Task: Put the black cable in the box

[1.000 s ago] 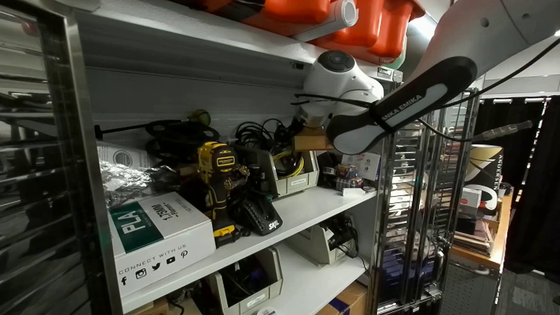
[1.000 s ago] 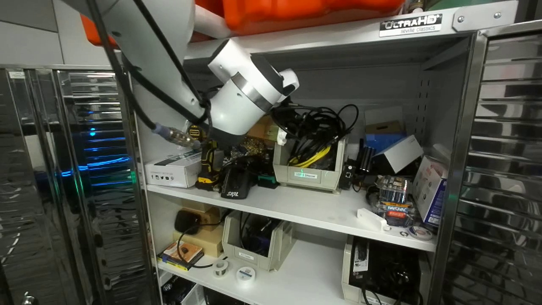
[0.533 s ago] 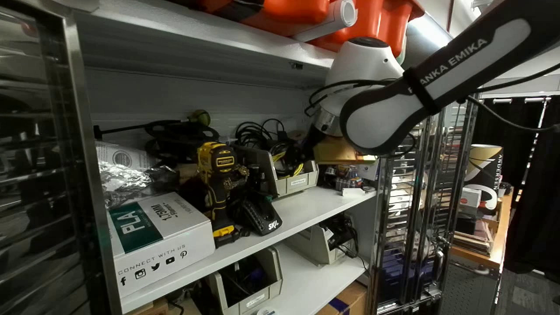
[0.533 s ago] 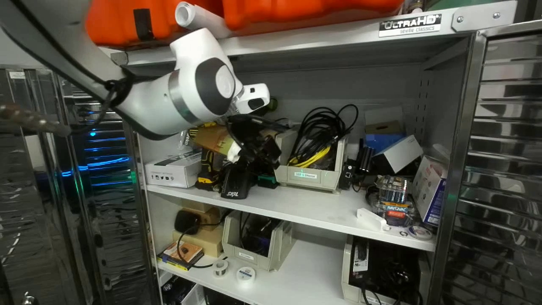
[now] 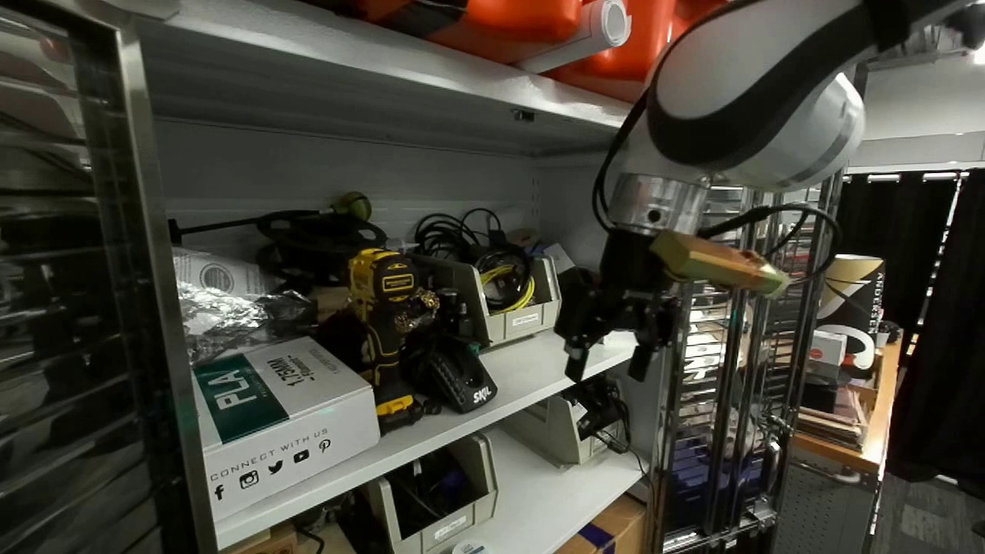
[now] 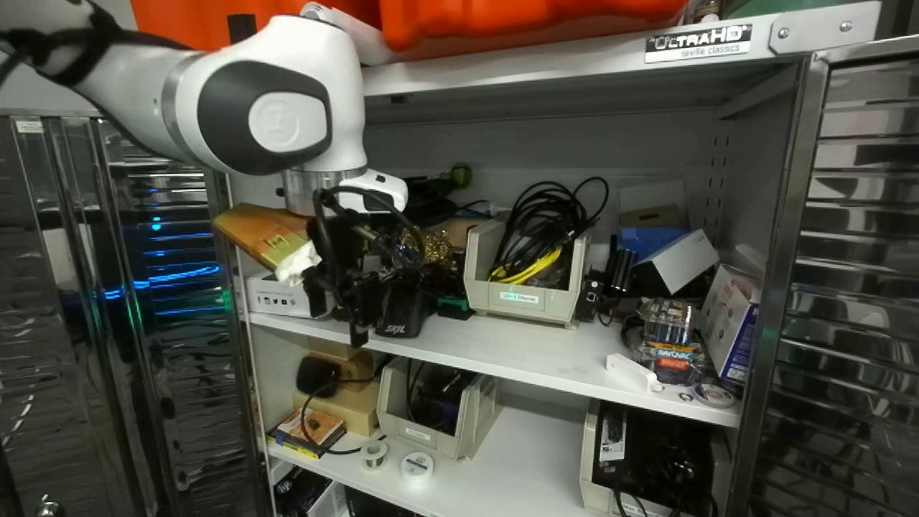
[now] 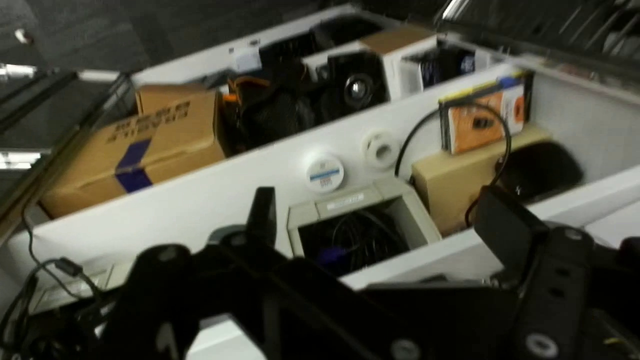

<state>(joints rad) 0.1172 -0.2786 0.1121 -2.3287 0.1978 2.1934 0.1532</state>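
Observation:
Looped black cables [image 6: 549, 205] rise out of a grey labelled bin [image 6: 524, 300] on the middle shelf, with a yellow cable beneath them. The cables [image 5: 446, 231] and bin [image 5: 525, 325] also show in an exterior view. Which cable the task means, I cannot tell. My gripper [image 5: 608, 365] points down, fingers apart with nothing between them, away from the bin. In an exterior view the gripper [image 6: 359, 334] is left of the bin, in front of the charger and shelf edge. In the wrist view the spread gripper [image 7: 385, 217] overlooks a lower grey bin [image 7: 345, 200] holding dark cables.
A yellow-black drill [image 5: 381, 308], SKIL charger [image 5: 462, 377] and PLA box [image 5: 292, 392] stand on the middle shelf. Battery packs [image 6: 671, 352] lie at its right. Another bin [image 6: 596, 459] stands below. Metal doors [image 6: 847, 287] flank the opening. Orange cases [image 6: 531, 21] sit above.
The arm has swung away from the cable bin and the wrist has turned, so the gripper now points down in plain view. The looped cables in the bin look much the same.

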